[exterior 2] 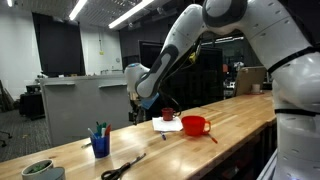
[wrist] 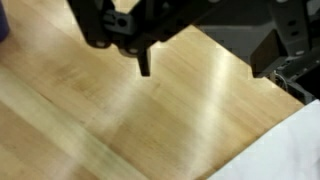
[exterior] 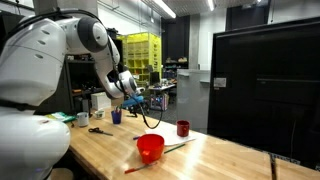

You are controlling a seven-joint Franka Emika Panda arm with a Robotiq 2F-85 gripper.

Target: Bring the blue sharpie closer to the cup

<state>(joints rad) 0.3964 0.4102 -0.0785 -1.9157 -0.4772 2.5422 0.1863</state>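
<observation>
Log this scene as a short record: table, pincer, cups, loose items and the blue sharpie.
surface: wooden table
pincer: open, holds nothing, hovers above the table
red cup: upright on the table
dark red cup: smaller, upright, apart from the red cup
blue cup: upright, pens standing in it
scissors: lying flat near the blue cup
white sheet: flat, beside the red cup
blue sharpie: lying on the table near the white sheet
</observation>
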